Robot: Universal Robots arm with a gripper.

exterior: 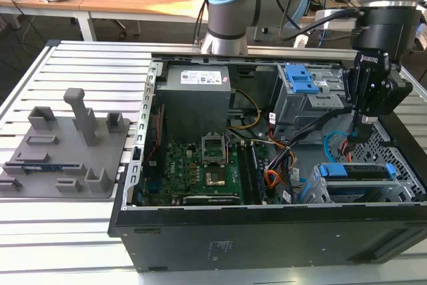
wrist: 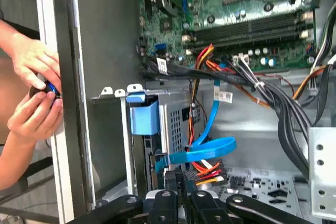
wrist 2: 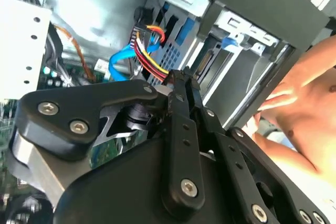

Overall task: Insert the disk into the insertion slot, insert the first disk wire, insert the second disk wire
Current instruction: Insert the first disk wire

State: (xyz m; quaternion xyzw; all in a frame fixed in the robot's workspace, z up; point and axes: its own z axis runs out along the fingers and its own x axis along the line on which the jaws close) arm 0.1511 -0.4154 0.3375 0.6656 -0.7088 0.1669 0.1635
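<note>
Ribbed metal bench (exterior: 67, 245), open black tower case (exterior: 267, 245), end effector (wrist 2: 179, 80) pinching red-orange-black first disk wire (wrist 2: 149, 55).

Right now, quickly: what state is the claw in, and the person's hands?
Claw: shut on the red, orange and black wire bundle.
Person's hands: together outside the case wall, pinching something small and dark.

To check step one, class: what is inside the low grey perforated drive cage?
The disk, framed in its blue carrier, lies in the insertion slot. The cage covers most of it, and the gripper, shut on the first disk wire, hides its connector end.
</note>
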